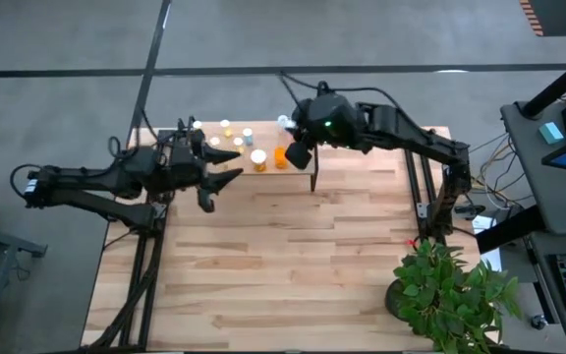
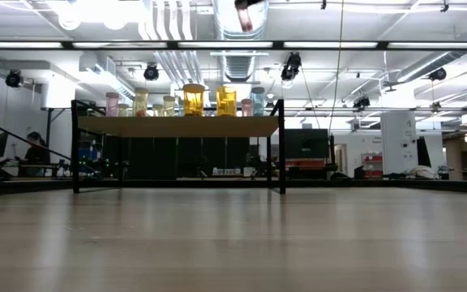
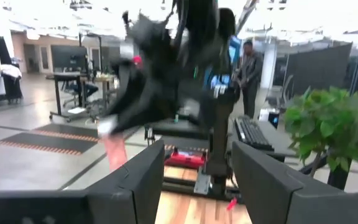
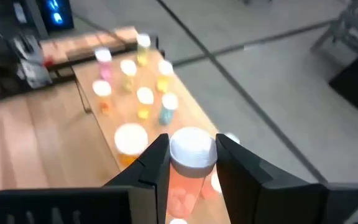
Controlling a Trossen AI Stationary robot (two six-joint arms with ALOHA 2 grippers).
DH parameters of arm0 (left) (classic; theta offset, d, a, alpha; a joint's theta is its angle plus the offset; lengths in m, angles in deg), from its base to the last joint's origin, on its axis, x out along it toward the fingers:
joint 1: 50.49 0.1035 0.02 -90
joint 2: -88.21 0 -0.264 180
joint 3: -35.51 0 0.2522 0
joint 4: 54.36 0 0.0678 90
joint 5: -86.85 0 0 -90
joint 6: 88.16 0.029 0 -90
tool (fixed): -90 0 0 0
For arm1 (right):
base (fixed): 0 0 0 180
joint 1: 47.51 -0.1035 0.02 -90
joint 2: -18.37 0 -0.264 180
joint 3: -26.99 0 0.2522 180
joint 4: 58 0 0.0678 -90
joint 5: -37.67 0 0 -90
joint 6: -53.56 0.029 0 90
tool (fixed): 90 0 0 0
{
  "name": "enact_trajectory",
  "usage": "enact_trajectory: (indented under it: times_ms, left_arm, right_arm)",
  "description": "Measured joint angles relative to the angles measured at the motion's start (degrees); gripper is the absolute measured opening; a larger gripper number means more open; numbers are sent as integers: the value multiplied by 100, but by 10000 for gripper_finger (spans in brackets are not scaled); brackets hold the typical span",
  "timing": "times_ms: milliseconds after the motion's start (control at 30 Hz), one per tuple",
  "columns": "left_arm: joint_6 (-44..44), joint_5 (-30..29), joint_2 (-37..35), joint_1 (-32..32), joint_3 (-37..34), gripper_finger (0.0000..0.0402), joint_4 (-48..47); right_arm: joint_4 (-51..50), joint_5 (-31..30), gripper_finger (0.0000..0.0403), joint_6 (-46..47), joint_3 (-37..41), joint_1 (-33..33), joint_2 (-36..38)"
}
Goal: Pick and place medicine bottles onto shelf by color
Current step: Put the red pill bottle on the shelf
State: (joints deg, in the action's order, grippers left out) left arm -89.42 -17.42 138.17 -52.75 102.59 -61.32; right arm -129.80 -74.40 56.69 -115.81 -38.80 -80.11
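The shelf (image 2: 177, 126), a light-wood board on thin black legs, stands at the table's far edge (image 1: 266, 141) and bears several medicine bottles. These include two yellow ones (image 2: 194, 100), a bluish one (image 4: 167, 107) and an orange one (image 1: 281, 157). My right gripper (image 4: 192, 163) hangs over the shelf's right end (image 1: 298, 149), shut on a pink white-capped bottle (image 4: 184, 186). My left gripper (image 1: 228, 166) is level over the shelf's near edge, open, with nothing between its fingers (image 3: 197, 180). My right gripper pinches the pink bottle between its two fingers (image 4: 156, 163), on the sides of the white cap (image 4: 192, 149). The fingers slant down from the table's right. The bottle hangs below them (image 3: 114, 152), lifted clear above the shelf.
A green potted plant (image 1: 450, 290) stands at the table's near right corner. The near half of the plank table (image 1: 263, 265) lies bare in front of the shelf. A person (image 3: 250, 62) stands in the room beyond the table.
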Motion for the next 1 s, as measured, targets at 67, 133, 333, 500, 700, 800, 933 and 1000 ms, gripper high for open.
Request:
enact_trajectory:
  times_ms: [67,133,333,500,700,800,933,1000]
  left_arm:
    - [2,-2,-143,0,0,172,-7]
    - [6,-7,-266,0,0,172,-5]
    - [11,-9,-446,0,-2,172,-38]
    - [9,-20,-417,-4,-26,172,-184]
    - [4,-20,-298,-4,-31,172,-160]
    - [0,-17,-240,-4,-31,172,-143]
    - [-29,-17,-239,-4,-31,172,-131]
    - [-111,-17,-261,-2,-31,172,-131]
  right_arm:
    - [104,22,98,79,394,110,43]
    - [309,123,98,174,854,211,123]
    - [1860,162,98,231,2429,423,710]
    - [3311,463,98,190,3774,673,1388]
    - [4326,902,98,531,5219,942,1804]
    - [4785,889,98,543,5711,1038,1904]
    - [5253,864,98,541,6059,1109,2080]
    - [5326,859,98,534,6193,1153,2160]
